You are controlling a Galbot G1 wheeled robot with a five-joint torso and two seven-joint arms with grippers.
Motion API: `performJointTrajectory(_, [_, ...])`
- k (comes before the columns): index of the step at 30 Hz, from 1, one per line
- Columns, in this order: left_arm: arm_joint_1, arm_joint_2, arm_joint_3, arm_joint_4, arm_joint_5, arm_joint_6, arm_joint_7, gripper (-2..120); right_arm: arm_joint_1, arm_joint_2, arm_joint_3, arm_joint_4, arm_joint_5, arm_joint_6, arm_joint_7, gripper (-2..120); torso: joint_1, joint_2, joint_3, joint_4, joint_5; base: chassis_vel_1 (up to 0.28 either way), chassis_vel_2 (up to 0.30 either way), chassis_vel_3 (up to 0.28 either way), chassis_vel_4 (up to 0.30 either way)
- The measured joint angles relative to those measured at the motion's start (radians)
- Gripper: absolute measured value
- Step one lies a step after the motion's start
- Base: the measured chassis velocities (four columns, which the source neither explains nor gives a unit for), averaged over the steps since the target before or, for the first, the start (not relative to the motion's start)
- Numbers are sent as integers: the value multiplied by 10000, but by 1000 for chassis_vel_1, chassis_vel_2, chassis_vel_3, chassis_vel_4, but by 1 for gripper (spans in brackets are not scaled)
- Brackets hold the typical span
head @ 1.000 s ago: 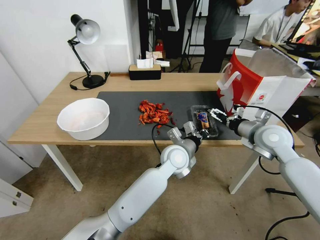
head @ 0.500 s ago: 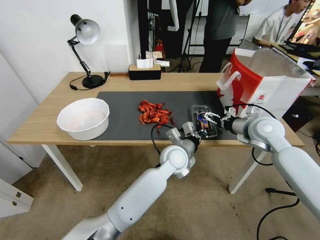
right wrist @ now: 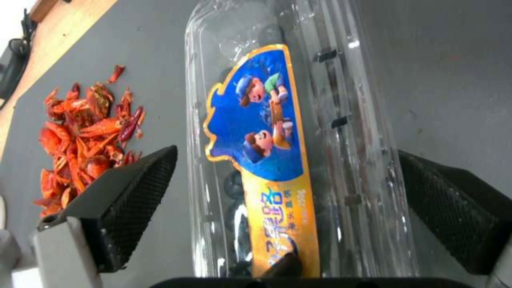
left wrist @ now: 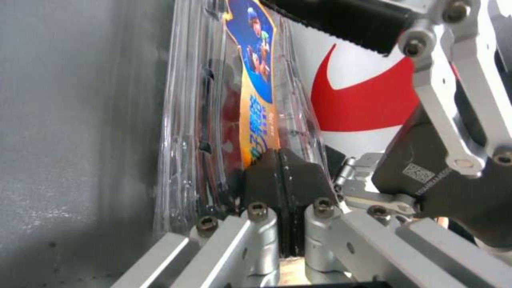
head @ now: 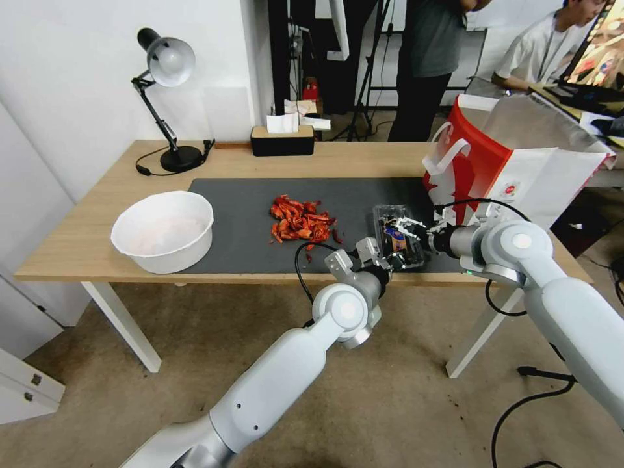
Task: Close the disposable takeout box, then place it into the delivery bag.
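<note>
Right gripper [head: 398, 228] shifted left, jaws apart astride takeout box [head: 398, 245]; left gripper [head: 383, 258] clamped on box edge.

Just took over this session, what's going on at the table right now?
The left gripper is shut on the near end of the takeout box, which lies on the dark mat looking closed. The right gripper is open, its pads straddling the box's two sides without touching. The delivery bag stands open just beyond, at the table's right end; the box is not in it yet.

closed clear takeout box [head: 398, 235], upright delivery bag [head: 513, 162]
</note>
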Motion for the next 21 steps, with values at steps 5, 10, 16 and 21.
performJointTrajectory(5, [-1,-11,41,6,15,-18,-2,0,19,59,-14,-27,89,-52,34,96,0,0,0,-1,-1,0,0,0,0])
performJointTrajectory(10, [-9,-24,67,13,18,-31,-5,0,-84,72,17,2,109,-51,102,83,-2,2,-2,-8,-6,0,0,0,0])
performJointTrajectory(16, [-19,-17,71,-4,12,-41,-11,0,-214,51,91,20,139,-49,133,65,-2,3,-3,-9,-6,0,0,0,0])
performJointTrajectory(21, [-20,0,72,-21,7,-54,-17,0,-331,35,204,4,157,-49,217,45,-2,1,-2,-6,0,0,0,0,0])
